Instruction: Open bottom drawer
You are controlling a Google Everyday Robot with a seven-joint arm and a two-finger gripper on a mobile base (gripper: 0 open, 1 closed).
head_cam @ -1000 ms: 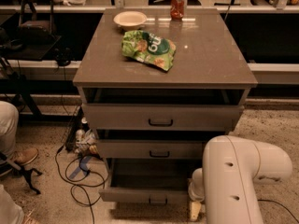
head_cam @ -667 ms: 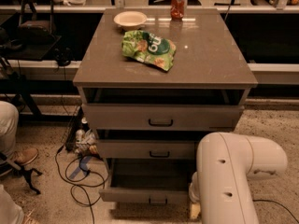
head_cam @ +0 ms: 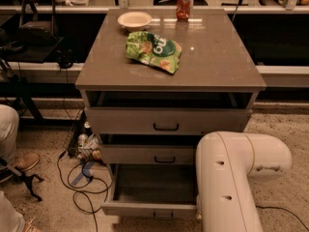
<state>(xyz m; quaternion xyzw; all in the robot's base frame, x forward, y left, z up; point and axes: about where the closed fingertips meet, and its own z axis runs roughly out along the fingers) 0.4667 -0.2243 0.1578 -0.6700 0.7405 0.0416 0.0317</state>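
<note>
The bottom drawer (head_cam: 145,210), the narrowest grey-beige front with a small black bar handle (head_cam: 163,215), is pulled out from the cabinet and its dark inside shows. My white arm (head_cam: 227,182) fills the lower right and covers the drawer's right end. My gripper (head_cam: 198,216) is almost wholly hidden behind the arm, at the right front corner of the bottom drawer. The middle drawer (head_cam: 149,154) and the widest top drawer (head_cam: 166,121) sit above it, each slightly out.
On the cabinet top (head_cam: 212,62) lie a green chip bag (head_cam: 154,48), a white bowl (head_cam: 134,19) and a red can (head_cam: 183,5). Cables (head_cam: 82,178) and bottles lie on the floor to the left. A person's leg and shoe (head_cam: 14,153) are at the far left.
My arm has shifted a little to the left, covering more of the drawers' right side. The bottom drawer has come further out.
</note>
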